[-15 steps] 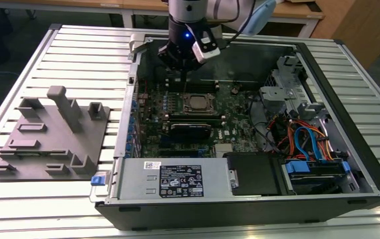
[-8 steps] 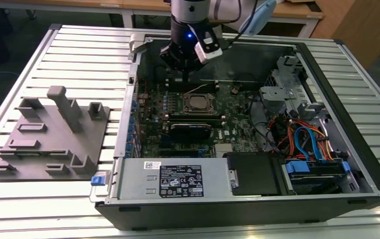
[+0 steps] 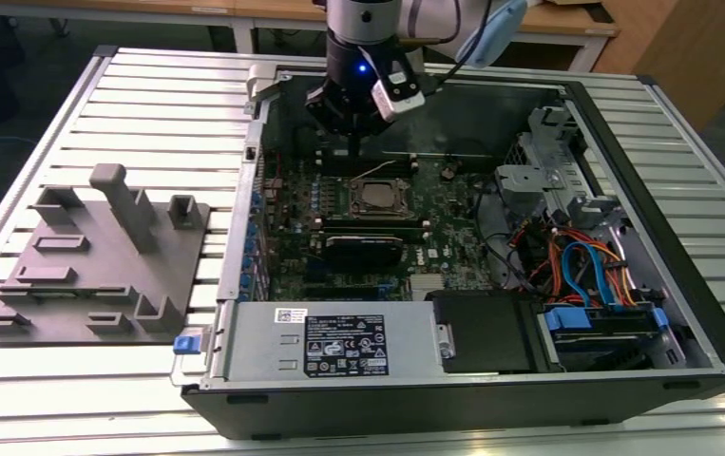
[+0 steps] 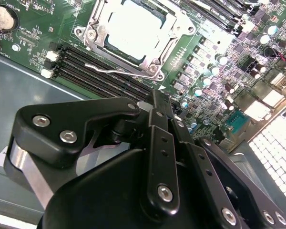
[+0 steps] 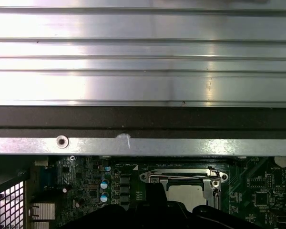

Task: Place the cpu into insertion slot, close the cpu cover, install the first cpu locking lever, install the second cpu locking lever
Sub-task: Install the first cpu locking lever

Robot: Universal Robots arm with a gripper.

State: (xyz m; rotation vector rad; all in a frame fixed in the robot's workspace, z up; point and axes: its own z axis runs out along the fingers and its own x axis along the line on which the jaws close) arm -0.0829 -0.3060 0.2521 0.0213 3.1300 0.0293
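The gripper (image 4: 155,98), pinched closed on nothing, hangs near the cpu (image 4: 133,28), which sits under the cpu cover (image 4: 94,36).

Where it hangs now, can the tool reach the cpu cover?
Probably yes: the tool hangs inside the open case close to the cpu cover, with only low memory slots between them.

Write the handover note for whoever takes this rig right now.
Gripper: shut, holding nothing, hanging over the board near the insertion slot.
Cpu: seated in the slot.
Cpu cover: down over it.
Done: cpu placed, cover closed.
Left: the locking levers. One lever sticks up at an angle from the slot's edge, and it is not latched.
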